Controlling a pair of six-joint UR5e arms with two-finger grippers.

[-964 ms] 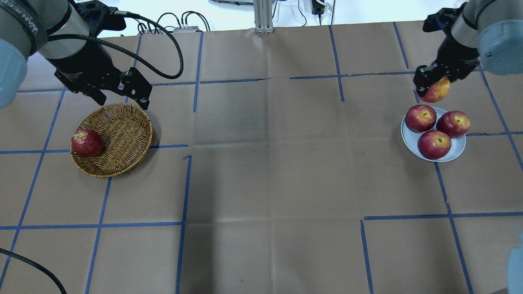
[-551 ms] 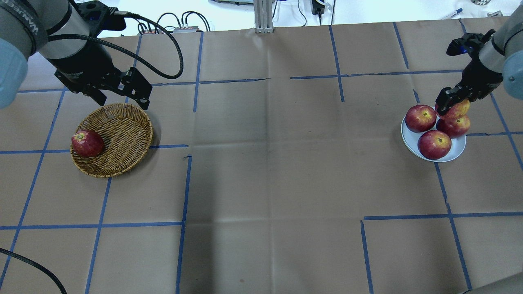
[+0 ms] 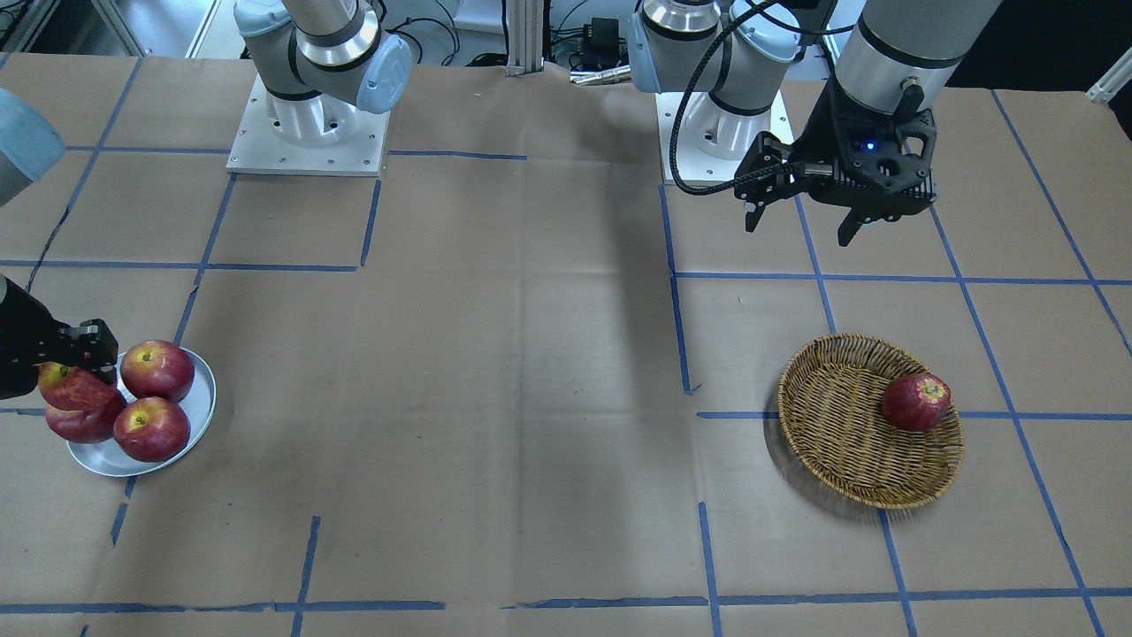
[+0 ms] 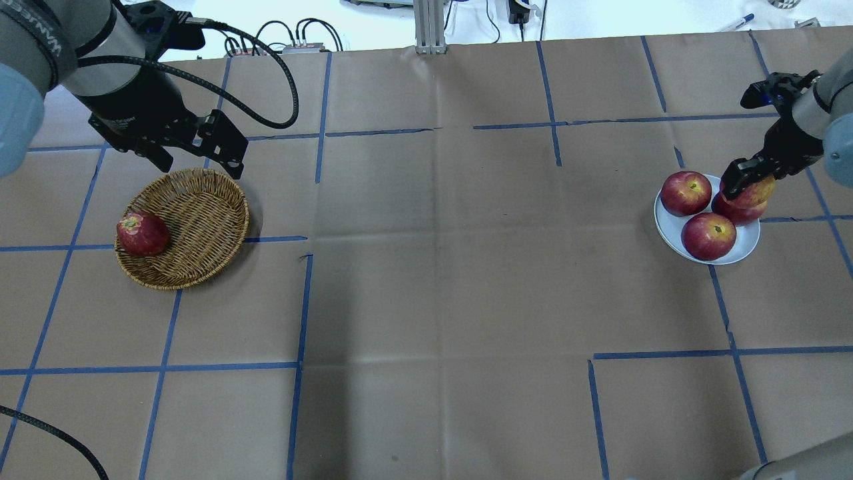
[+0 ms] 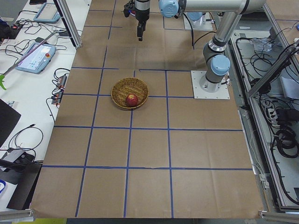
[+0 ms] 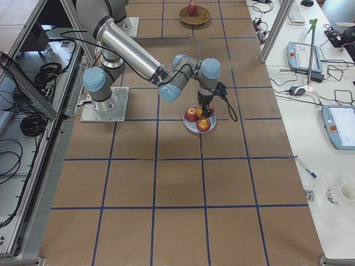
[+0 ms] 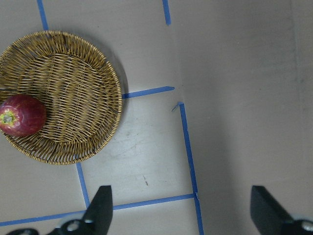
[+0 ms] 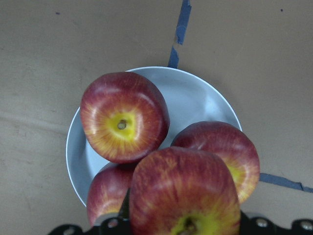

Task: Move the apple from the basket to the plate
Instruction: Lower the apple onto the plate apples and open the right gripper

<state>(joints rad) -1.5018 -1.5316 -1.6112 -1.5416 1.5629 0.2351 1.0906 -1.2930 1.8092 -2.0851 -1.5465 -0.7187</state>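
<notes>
Apple [image 4: 760, 193] sat clamped in my right gripper [image 4: 750, 187], held over the plate's [image 4: 661, 223] far-right side, directly above one of the three darker apples [image 4: 708, 235] lying there. I could not tell whether it touched the one beneath.

As for writing, white capital letters ran along a band [image 4: 41, 37] round my left arm, but they were cut off and I could not read the word whole. Nothing else legible showed.

From my right wrist the apple looked streaky pinkish-red, paler than its neighbours, with a broad yellow patch around the stem hollow. My fingers pressed its two sides.

The three darker apples took up most of the pale plate, leaving only a bare strip of it on one side.

Well apart, on my left side of the table [image 4: 440, 267], stood the woven basket [image 4: 200, 220] with a lone dark-red apple [image 4: 142, 234] against its left rim. My left gripper [image 4: 200, 167] hung over the bare table to the right of the basket, fingers spread wide and holding nothing. A black cable [image 4: 280, 60] looped off that arm. Blue tape [image 4: 300, 300] marked squares on the brown paper covering the table.
</notes>
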